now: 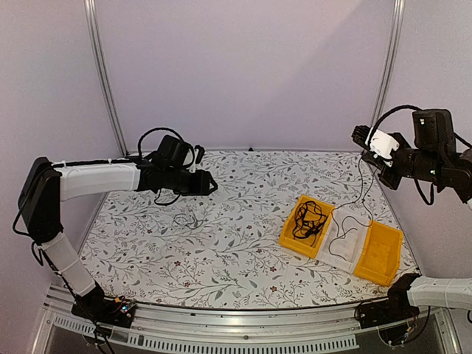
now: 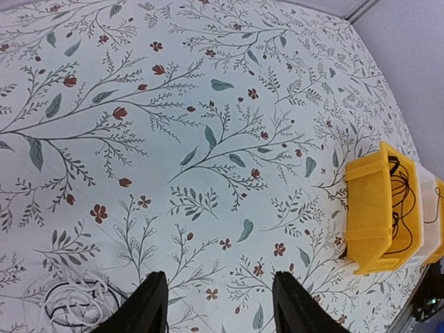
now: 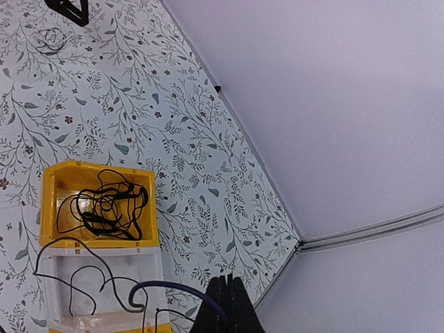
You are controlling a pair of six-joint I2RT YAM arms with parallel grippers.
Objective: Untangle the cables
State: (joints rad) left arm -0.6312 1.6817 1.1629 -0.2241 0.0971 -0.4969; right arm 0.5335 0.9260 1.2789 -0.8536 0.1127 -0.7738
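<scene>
A tangle of black cables (image 1: 307,218) lies in the left yellow bin (image 1: 289,237). My right gripper (image 1: 360,136) is raised above the table's far right and shut on a thin black cable (image 1: 363,177), which hangs down into the white bin (image 1: 355,259). In the right wrist view the shut gripper (image 3: 229,279) pinches this dark cable (image 3: 170,286), whose loops (image 3: 76,276) lie in the white bin (image 3: 156,277). A small bundle of white and black cables (image 1: 184,219) (image 2: 69,302) lies on the table. My left gripper (image 1: 212,183) (image 2: 218,275) hovers beside it, open and empty.
A second yellow bin (image 1: 380,252) sits right of the white one, near the table's front right edge. In the left wrist view the left yellow bin (image 2: 371,208) with its black cables (image 2: 399,201) stands at the right. Pale purple walls close the table at the back and sides.
</scene>
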